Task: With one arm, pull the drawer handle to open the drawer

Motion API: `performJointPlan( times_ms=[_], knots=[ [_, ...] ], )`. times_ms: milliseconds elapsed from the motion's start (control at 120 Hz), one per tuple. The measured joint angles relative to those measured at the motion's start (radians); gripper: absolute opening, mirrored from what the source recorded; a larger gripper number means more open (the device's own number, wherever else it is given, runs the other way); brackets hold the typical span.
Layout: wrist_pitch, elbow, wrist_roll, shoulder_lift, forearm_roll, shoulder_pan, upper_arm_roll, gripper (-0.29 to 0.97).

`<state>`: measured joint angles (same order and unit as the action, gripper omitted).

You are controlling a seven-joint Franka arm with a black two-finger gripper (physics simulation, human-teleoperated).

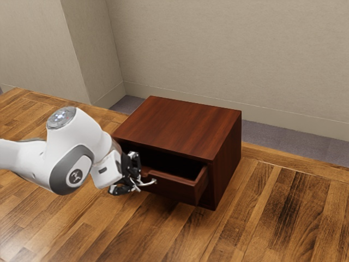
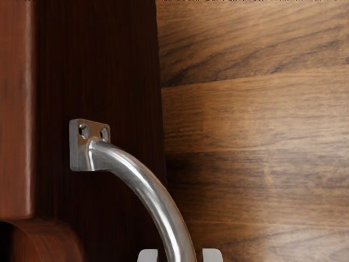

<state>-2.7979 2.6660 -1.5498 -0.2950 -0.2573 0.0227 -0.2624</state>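
A dark wooden cabinet [image 1: 180,123] stands on the floor with its drawer [image 1: 175,186] pulled partway out, leaving a dark gap behind the front panel. A curved metal handle [image 1: 146,182] is fixed to the drawer front. My black gripper [image 1: 133,180] is at the handle, shut on it. In the wrist view the silver handle [image 2: 136,180] arches from its screwed mounting plate down across the drawer front [image 2: 98,82]. It passes between my two pale fingertips [image 2: 148,255], which press on it from both sides.
Wooden plank floor [image 1: 262,218] spreads around the cabinet, with open room in front of the drawer and toward the exterior view's right. A beige wall and a grey strip of carpet [image 1: 294,136] run behind the cabinet.
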Motion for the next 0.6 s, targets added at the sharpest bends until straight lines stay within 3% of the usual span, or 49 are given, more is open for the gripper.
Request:
performJointPlan(
  times_ms=[600],
  knots=[
    [0.024, 0.075, 0.021, -0.11, 0.001, 0.025, 0.0, -0.11]
  ],
)
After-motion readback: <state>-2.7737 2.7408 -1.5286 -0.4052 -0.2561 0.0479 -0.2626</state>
